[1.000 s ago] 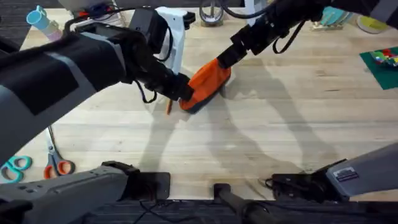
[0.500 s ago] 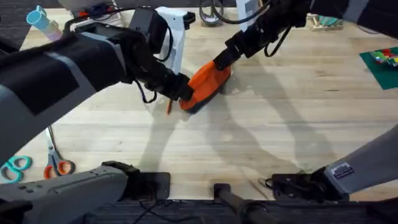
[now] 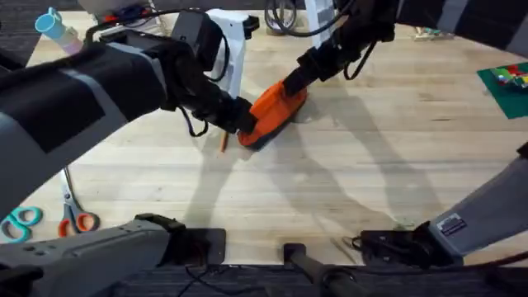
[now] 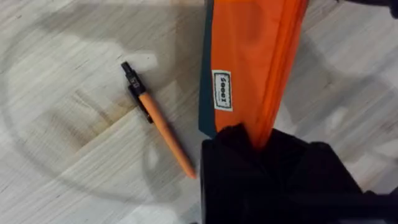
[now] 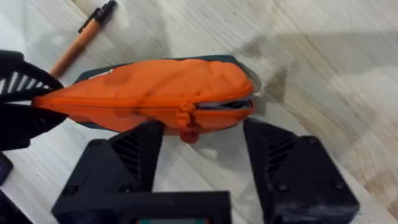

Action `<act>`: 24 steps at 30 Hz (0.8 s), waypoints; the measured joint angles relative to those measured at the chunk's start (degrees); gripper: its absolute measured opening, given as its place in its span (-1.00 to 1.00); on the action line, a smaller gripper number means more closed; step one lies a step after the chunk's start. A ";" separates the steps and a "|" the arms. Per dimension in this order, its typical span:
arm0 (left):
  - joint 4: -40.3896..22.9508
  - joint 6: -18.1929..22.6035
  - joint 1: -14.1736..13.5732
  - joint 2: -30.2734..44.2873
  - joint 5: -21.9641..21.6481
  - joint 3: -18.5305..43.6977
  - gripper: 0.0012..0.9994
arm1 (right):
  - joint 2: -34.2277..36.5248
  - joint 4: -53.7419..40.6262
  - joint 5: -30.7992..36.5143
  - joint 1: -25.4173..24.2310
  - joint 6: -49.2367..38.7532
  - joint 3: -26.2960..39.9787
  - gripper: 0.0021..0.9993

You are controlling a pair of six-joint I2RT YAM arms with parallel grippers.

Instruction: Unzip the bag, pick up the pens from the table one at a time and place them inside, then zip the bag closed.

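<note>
The orange bag (image 3: 272,106) lies slanted on the table (image 3: 346,181), its navy underside showing in the left wrist view (image 4: 255,56). My left gripper (image 3: 242,122) is shut on the bag's near left end (image 4: 256,134). At the bag's far right end, my right gripper (image 3: 294,81) is open, its fingers (image 5: 146,152) standing on either side of the zipper pull (image 5: 188,121). The zipper is parted a little at that end (image 5: 227,104). One orange pen (image 3: 223,142) with a black end lies on the wood just left of the bag (image 4: 158,121) (image 5: 81,37).
Orange-handled scissors (image 3: 76,219) and teal scissors (image 3: 21,219) lie at the near left. A white stand (image 3: 229,41) is behind the bag, a blue bottle (image 3: 54,25) at the far left, and a green mat (image 3: 505,81) at the right edge.
The right arm's upper links have swung left while its gripper stayed at the bag's far end. The left arm, bag and pen have not moved.
</note>
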 joint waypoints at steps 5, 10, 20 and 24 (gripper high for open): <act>0.02 0.02 0.00 0.00 -0.01 0.00 -0.92 | 0.00 -0.01 -0.04 0.06 0.22 0.00 0.03; 0.02 0.01 0.00 -0.01 -0.02 -0.02 -0.92 | -0.01 0.00 -0.03 0.06 0.32 0.00 -0.37; 0.04 0.01 0.00 0.00 -0.04 -0.02 -0.92 | -0.01 0.04 0.18 0.06 0.35 0.00 -0.94; 0.03 0.02 0.00 0.00 -0.04 -0.02 -0.92 | 0.00 0.04 0.18 0.06 0.35 0.00 -0.94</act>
